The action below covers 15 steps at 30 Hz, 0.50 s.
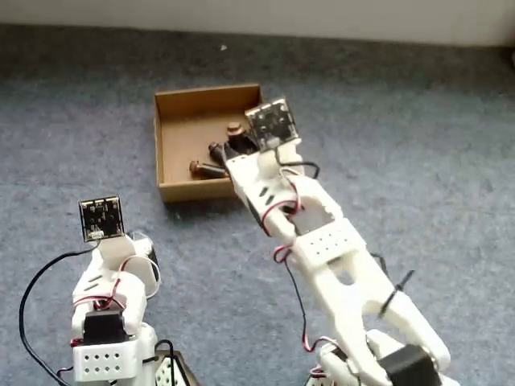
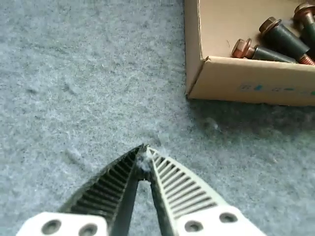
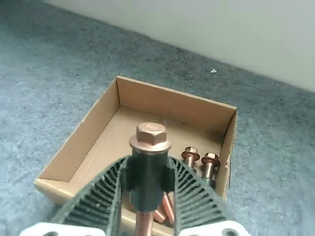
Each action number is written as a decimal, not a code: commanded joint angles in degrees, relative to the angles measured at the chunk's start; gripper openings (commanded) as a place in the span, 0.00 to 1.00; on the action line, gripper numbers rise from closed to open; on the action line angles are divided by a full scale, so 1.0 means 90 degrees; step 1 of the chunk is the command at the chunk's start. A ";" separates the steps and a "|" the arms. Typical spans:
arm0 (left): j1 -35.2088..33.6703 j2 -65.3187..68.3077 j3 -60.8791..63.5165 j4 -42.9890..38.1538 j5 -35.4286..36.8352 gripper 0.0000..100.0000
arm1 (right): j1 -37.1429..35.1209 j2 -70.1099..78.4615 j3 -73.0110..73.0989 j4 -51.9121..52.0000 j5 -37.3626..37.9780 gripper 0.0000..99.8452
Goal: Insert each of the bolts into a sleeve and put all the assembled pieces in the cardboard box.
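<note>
Right now my right gripper (image 3: 147,167) pinches a sleeved bolt (image 3: 150,138) above the cardboard box (image 3: 173,105); my left gripper (image 2: 144,157) is pressed together over the carpet (image 2: 74,73) beside it.

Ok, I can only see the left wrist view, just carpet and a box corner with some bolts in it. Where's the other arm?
Observer: Its end effector is over the box, shut on a black sleeve.
Operator: Is there a bolt in that sleeve?
Observer: Yes, a copper bolt. Its head sticks out of one end and its shank out of the other.
Operator: What's behind the box?
Observer: A pale wall, past a strip of carpet.
</note>
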 commanded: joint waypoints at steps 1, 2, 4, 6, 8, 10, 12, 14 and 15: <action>-0.0044 0.0005 0.0112 -0.0147 -0.0068 0.02 | 0.0083 0.0982 -0.0943 -0.0601 -0.0049 0.00; -0.0044 0.0005 0.0112 -0.0147 -0.0068 0.02 | 0.0083 0.1265 -0.1109 -0.0640 -0.0049 0.00; -0.0044 0.0005 0.0112 -0.0147 -0.0068 0.02 | 0.0132 0.1744 -0.1470 -0.0601 -0.0049 0.00; -0.0044 0.0005 0.0112 -0.0147 -0.0078 0.02 | 0.0190 0.2105 -0.1822 -0.0581 -0.0049 0.00; -0.0044 0.0005 0.0112 -0.0147 -0.0078 0.02 | 0.0239 0.2310 -0.2046 -0.0581 -0.0049 0.03; -0.0044 0.0005 0.0112 -0.0147 -0.0078 0.02 | 0.0249 0.2349 -0.2183 -0.0357 -0.0068 0.10; -0.0044 0.0005 0.0112 -0.0147 -0.0078 0.02 | 0.0249 0.2330 -0.2222 0.0063 -0.0059 0.17; -0.0044 0.0005 0.0112 -0.0147 -0.0078 0.02 | 0.0230 0.2300 -0.2408 0.0425 -0.0059 0.21; -0.0044 0.0005 0.0112 -0.0147 -0.0078 0.02 | 0.0230 0.2232 -0.2476 0.0611 -0.0049 0.21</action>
